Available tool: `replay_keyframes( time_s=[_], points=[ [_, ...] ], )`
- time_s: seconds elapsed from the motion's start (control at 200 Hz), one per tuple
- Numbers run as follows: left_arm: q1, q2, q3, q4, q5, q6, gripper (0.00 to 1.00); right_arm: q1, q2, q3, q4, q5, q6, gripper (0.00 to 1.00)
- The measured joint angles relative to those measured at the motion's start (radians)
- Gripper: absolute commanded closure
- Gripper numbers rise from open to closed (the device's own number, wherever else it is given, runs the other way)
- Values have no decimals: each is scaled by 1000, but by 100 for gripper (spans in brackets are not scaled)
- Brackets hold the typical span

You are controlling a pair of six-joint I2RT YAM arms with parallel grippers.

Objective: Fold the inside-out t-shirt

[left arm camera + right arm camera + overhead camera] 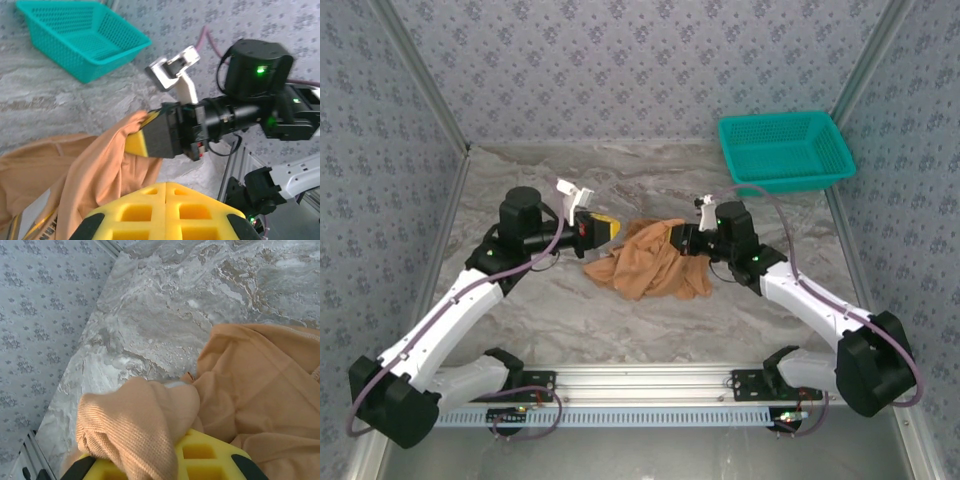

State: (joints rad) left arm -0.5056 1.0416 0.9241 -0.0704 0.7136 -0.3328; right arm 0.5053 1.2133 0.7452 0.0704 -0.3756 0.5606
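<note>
Two claws of mine meet at one heap of cloth. The inside-out t-shirt point(645, 265) lies crumpled near the middle of the marble table point(570, 310), orange-tan and bunched into folds.

From above, my right claw point(678, 240) sits at the heap's 2 o'clock edge. It is clamped on a fold of the shirt. From my left wrist I see cloth running out from between its yellow pad and black finger, then draping down toward 7 o'clock. My right wrist camera shows a ribbed hem wrapped over my own yellow finger.

My left claw point(604, 228) is at the heap's 10 o'clock edge, just beside the cloth. Its yellow pads are pressed together along a seam, though I cannot tell whether any fabric is pinched between them.

A teal basket point(785, 150) stands well apart, at 1 o'clock from the shirt.
</note>
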Motion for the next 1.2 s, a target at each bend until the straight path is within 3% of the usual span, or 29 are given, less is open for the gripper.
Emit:
replay_keyframes(
  time_s=[0.09, 0.17, 0.29, 0.425, 0.625, 0.789, 0.944, 1.144, 1.199],
  points=[
    [-3, 1, -7, 14, 8, 12, 100, -8, -2, 0, -11, -43, -30, 98],
    [-23, 16, -10, -3, -24, 27, 100, -8, -9, -1, -12, -69, -31, 100],
    [-109, 81, -8, -46, -110, 53, 77, -8, -12, -10, 40, -90, -14, 100],
    [-229, 206, -5, -94, -231, 42, 61, -8, -12, -21, 94, -94, 14, 100],
    [-270, 270, 11, -149, -433, 27, 53, -8, -12, -23, 126, -96, 35, 100],
    [-269, 308, 64, -129, -445, 26, 49, -8, -12, -29, 140, -97, 40, 100],
    [-269, 330, 67, -106, -430, 25, 54, -8, -12, -32, 145, -97, 45, 100],
    [-248, 371, 76, -95, -388, 18, 100, -8, -13, -34, 142, -101, 44, 99],
    [-231, 369, 76, -82, -345, 10, 100, -10, -19, -34, 121, -100, 31, 94]
  ],
)
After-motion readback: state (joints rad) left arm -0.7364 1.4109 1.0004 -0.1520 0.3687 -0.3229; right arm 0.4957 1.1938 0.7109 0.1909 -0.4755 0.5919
